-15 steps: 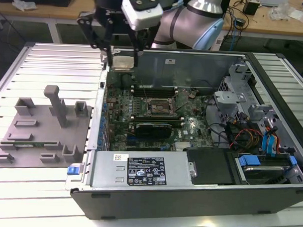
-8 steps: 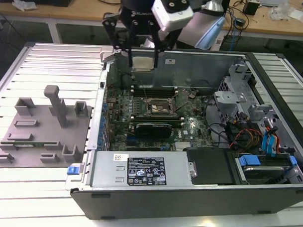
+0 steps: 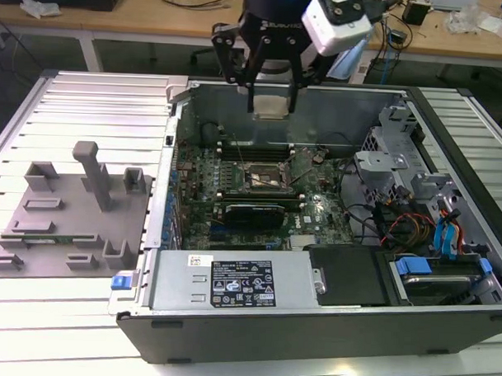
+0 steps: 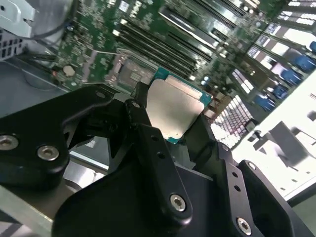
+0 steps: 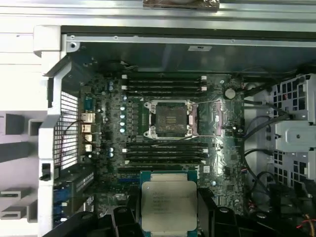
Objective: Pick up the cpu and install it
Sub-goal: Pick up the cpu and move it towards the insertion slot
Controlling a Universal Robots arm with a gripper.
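The tool (image 3: 272,100) is closed on two opposite edges of the cpu (image 5: 169,205), holding it flat above the motherboard (image 5: 217,163). The empty socket (image 5: 169,118) lies well apart, past the memory slots (image 5: 165,154).

Open above the CPU socket (image 5: 170,118)
Memory slots (image 5: 165,84) flank it; drive cage (image 3: 393,147) crowds the exterior view's right.
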